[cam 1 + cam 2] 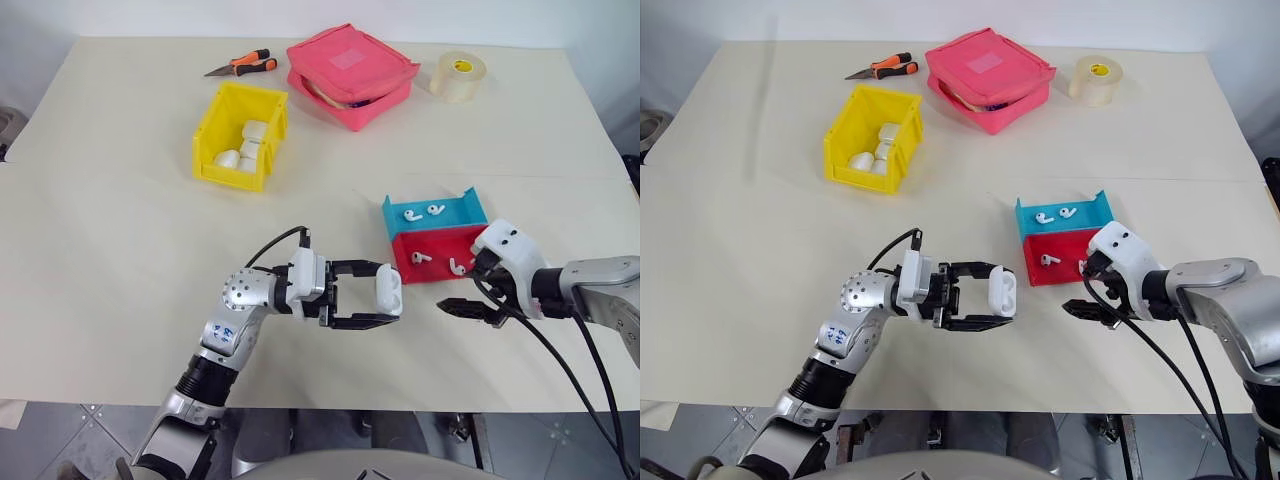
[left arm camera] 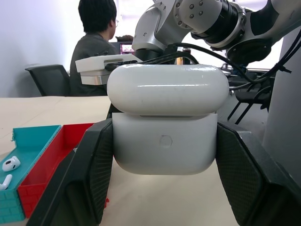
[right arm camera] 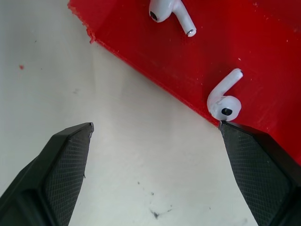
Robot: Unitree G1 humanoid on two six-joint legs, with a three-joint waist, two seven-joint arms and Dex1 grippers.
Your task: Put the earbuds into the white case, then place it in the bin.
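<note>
My left gripper [image 1: 392,294] is shut on the white case [image 1: 388,291] and holds it level above the table, near the front middle. In the left wrist view the case [image 2: 164,122] sits between both pads with its lid on top. Two earbuds [image 1: 421,257] [image 1: 457,266] lie in the red tray [image 1: 408,272], and two more [image 1: 410,214] lie in the blue tray [image 1: 462,206]. My right gripper [image 3: 155,141] stands open over the red tray's near edge, one fingertip [image 3: 244,146] just beside an earbud [image 3: 225,104]. The yellow bin [image 1: 230,178] stands at the back left.
The bin holds several white items [image 1: 247,147]. A pink zip pouch [image 1: 350,72], a tape roll [image 1: 458,76] and orange-handled pliers [image 1: 245,66] lie along the far edge. A person [image 2: 96,37] sits in the background of the left wrist view.
</note>
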